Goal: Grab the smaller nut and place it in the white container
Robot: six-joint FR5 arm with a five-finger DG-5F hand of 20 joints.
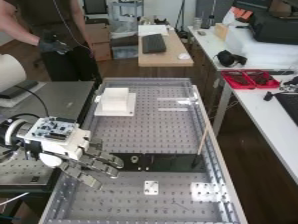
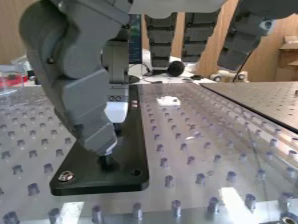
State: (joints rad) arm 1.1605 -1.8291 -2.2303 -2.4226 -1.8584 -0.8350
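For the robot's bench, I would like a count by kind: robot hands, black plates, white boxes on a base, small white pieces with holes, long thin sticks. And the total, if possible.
Robot hand: 1
Black plate: 1
White box on a base: 1
Small white piece with holes: 1
Long thin stick: 1
Total: 5

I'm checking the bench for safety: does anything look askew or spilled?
Perhaps the thin stick: it slants down to the black plate at the high view's right, out of line with the plate's edges. I see nothing spilled.

Grey hand (image 1: 65,143) over black plate (image 2: 134,145)
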